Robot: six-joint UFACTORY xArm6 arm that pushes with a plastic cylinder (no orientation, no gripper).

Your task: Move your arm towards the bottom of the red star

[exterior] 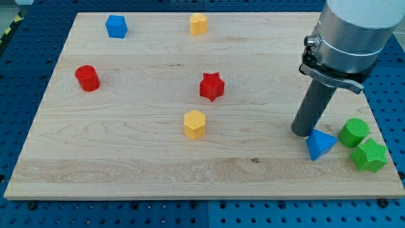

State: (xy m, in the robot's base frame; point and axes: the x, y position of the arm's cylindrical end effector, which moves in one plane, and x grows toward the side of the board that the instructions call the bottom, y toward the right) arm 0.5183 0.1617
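Observation:
The red star [212,86] lies near the middle of the wooden board [126,158]. My tip [302,132] rests on the board far to the star's right and lower in the view. It stands right beside a blue triangular block [320,144], at that block's upper left. Whether they touch I cannot tell.
A yellow hexagonal block [195,124] lies just below the star. A red cylinder [87,78] is at the left, a blue block [116,26] and a yellow block [199,24] at the top. A green cylinder [353,132] and a green star-like block [369,156] sit at the lower right.

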